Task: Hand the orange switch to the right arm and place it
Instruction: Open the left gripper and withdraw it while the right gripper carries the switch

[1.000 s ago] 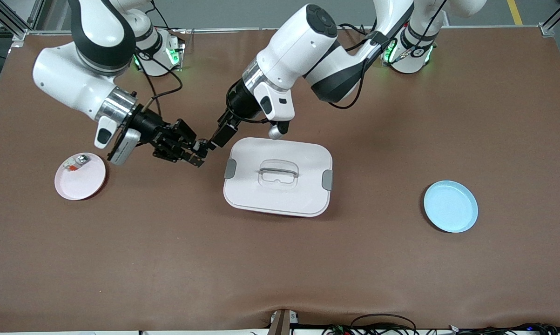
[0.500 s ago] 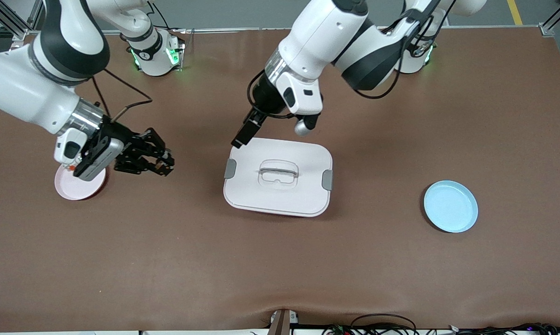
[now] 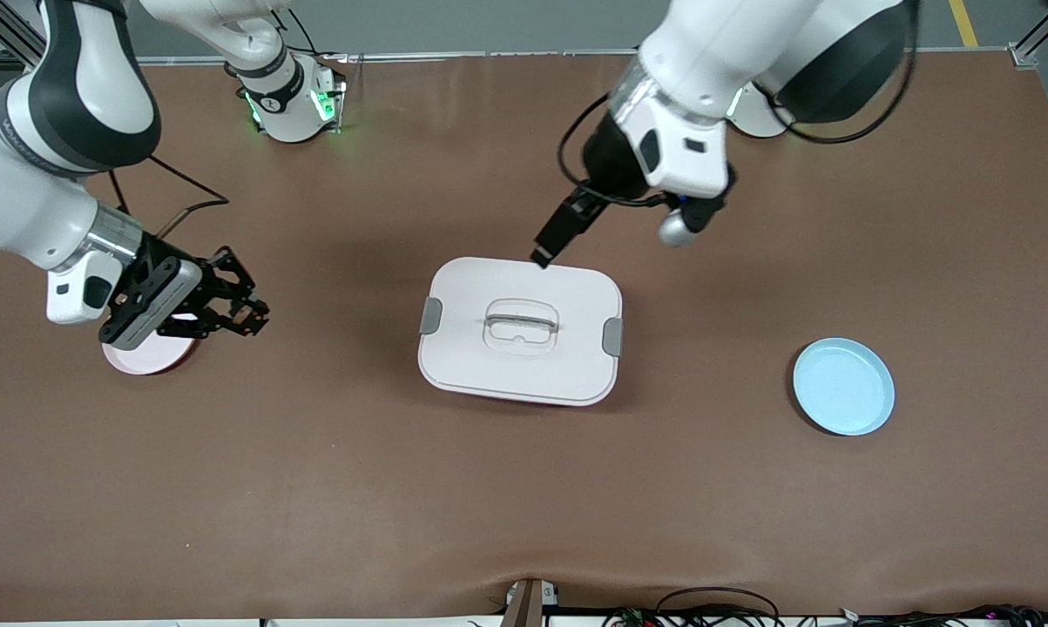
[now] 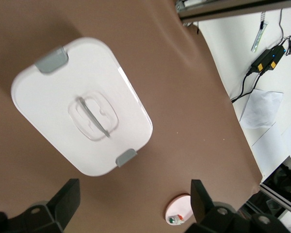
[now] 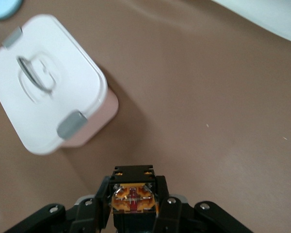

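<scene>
Brown table (image 3: pixel 402 488), right hand (image 5: pixel 134 206) gripping black-and-orange orange switch (image 5: pixel 133 199), left hand (image 4: pixel 131 204) spread wide.

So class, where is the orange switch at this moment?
The orange switch is clamped in the right tool, up in the air beside the pink plate at the right arm's end of the table; the right wrist view shows it best.

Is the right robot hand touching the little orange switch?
Touching. In the right wrist view the right gripper has both black fingers pressed against the sides of the orange switch, with no gap, holding it up over the brown table.
</scene>
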